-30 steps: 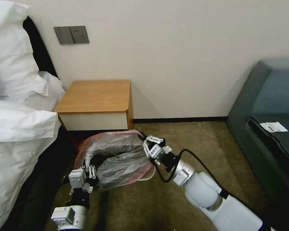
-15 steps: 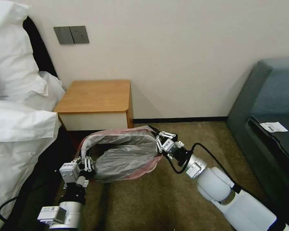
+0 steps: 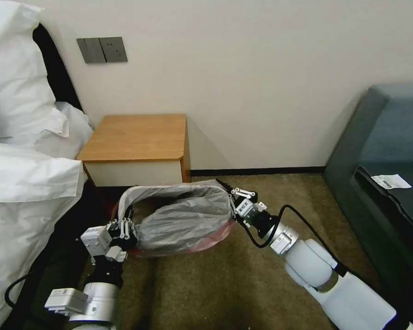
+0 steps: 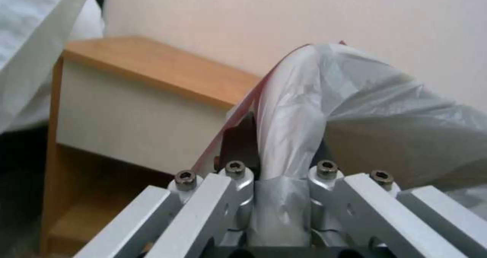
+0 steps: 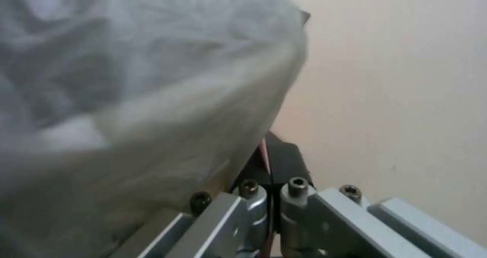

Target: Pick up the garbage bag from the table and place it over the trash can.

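The grey translucent garbage bag (image 3: 183, 217) hangs stretched open between my two grippers, low over the carpet in front of the table (image 3: 137, 135). Its pink-red band shows along the lower edge. My left gripper (image 3: 124, 229) is shut on the bag's near-left rim, and the left wrist view shows the plastic (image 4: 325, 94) pinched between its fingers (image 4: 238, 185). My right gripper (image 3: 231, 201) is shut on the bag's right rim, seen close up as the bag (image 5: 127, 79) in the right wrist view. The trash can is hidden.
White bedding (image 3: 23, 183) lies close on the left and a dark sofa (image 3: 385, 151) with a paper slip (image 3: 391, 181) stands on the right. The wall runs behind the table. Open carpet (image 3: 243, 284) lies between the arms.
The grippers have drawn apart, the right one going right and toward the wall, the left one going up. The bag's mouth is pulled wider and sits higher.
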Robot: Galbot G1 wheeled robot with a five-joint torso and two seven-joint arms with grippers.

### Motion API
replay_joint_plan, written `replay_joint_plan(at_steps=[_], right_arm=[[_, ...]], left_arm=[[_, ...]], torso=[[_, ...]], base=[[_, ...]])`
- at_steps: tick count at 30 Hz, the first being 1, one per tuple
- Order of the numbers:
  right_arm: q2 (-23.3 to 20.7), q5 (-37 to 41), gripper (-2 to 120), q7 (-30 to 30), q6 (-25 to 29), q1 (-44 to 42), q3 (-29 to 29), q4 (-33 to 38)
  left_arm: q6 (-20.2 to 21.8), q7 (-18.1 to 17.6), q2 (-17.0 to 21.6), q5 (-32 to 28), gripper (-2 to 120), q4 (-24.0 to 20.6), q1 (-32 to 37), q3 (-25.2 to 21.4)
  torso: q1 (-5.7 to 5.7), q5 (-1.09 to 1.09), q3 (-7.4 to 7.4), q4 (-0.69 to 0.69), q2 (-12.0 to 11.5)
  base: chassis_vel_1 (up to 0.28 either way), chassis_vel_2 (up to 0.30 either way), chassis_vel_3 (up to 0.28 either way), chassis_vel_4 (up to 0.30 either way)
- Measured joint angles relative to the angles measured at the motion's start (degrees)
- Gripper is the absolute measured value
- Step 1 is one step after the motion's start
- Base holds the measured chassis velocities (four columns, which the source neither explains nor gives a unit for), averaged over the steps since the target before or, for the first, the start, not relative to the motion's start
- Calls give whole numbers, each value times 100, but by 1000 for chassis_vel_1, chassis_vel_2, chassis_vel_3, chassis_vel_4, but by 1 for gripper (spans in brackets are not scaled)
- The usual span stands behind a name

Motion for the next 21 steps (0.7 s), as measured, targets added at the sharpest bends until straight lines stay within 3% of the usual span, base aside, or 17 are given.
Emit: replay_joint_plan(at_steps=[6, 13, 17, 21], right_arm=[[224, -154, 0, 44, 97, 31, -55, -220], [440, -308, 23, 181, 195, 2, -45, -402], [478, -343, 41, 198, 224, -128, 68, -201], [481, -377, 50, 199, 243, -189, 133, -66]], left_arm=[[153, -110, -24, -320, 9, -8, -20, 82], [263, -198, -55, -388, 9, 46, -127, -48], [264, -233, -51, -81, 9, 280, -229, -216], [264, -261, -56, -4, 9, 393, -275, -251]], torso=[[0, 0, 0, 0, 0], [0, 0, 0, 1, 0], [0, -1, 0, 0, 0], [0, -1, 0, 1, 0]], base=[[0, 0, 0, 0], [0, 0, 0, 0], [0, 0, 0, 0], [0, 0, 0, 0]])
